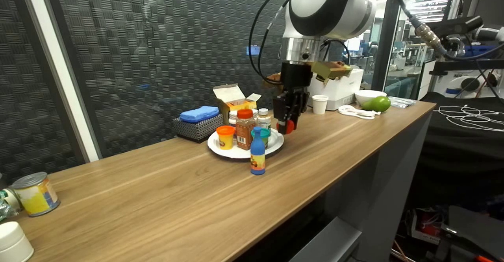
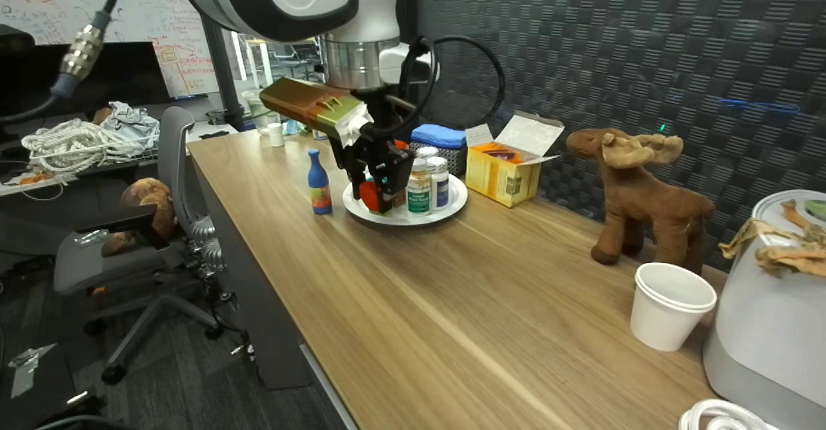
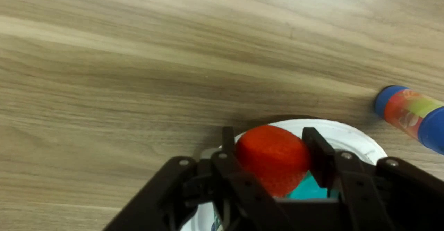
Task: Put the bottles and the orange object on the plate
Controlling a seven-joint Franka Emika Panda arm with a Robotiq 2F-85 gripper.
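1. the gripper points down at the side of the plate, its jaws part way together, with a red rounded thing clasped between the fingertips.
2. in the wrist view the red rounded thing overlaps the rim of the plate; whether it touches anything below, i cannot tell.
3. the blue bottle stands upright on the wooden table, just beside the plate and apart from it.
4. on the plate, the orange-lidded yellow tub stands upright next to the reddish-brown jar, whose lid is red-orange.
5. the green-lidded tub is on the plate too, partly hidden behind the blue bottle in an exterior view.
6. two labelled bottles stand side by side on the plate in an exterior view, a further white cap showing behind them.
7. near the plate, a blue cloth lies on a patterned box, with a yellow box beside it, flaps up.
8. in an exterior view, a brown plush moose stands near a white cup and a white appliance.
9. well apart from the plate are a yellow can and a white jar.
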